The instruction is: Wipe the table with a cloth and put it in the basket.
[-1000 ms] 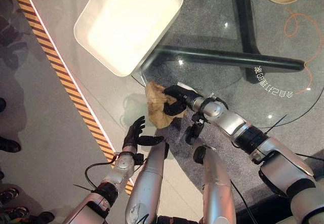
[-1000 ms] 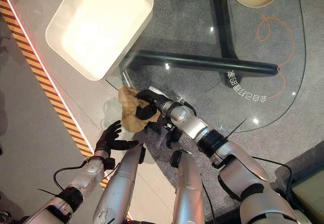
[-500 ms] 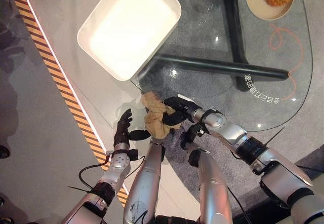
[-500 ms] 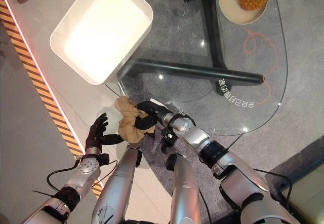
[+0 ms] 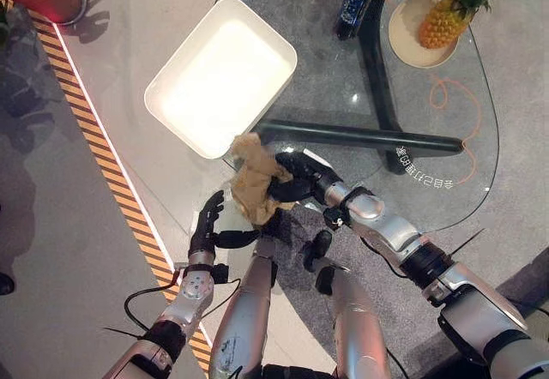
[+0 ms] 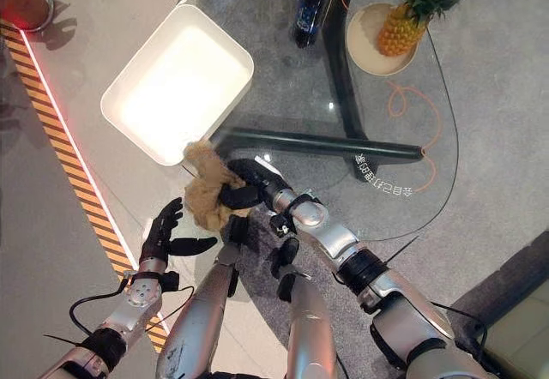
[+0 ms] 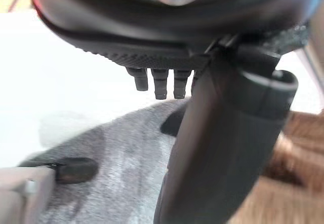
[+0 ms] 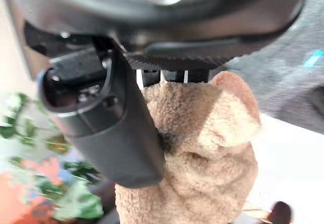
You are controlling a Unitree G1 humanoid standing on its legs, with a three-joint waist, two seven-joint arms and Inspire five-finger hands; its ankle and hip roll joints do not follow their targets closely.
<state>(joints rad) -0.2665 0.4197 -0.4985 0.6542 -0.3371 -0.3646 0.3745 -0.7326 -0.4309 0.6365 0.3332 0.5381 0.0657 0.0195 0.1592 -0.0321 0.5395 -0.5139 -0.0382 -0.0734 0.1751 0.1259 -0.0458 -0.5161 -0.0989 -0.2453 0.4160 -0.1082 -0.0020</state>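
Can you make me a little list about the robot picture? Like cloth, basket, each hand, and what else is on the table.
cloth: tan, bunched, held up near the basket's corner
basket: white, rectangular, nothing inside it
right hand: shut on the cloth
left hand: open, holding nothing, beside the table edge
table: glass, round-edged
also on table: pineapple on a plate, dark bottle

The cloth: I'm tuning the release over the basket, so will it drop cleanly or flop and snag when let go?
The cloth hangs bunched and drooping from the right hand, so it is probably floppy. Its fuzzy pile may cling to the fingers. It looks light, so it might drape over the basket rim rather than fall straight.
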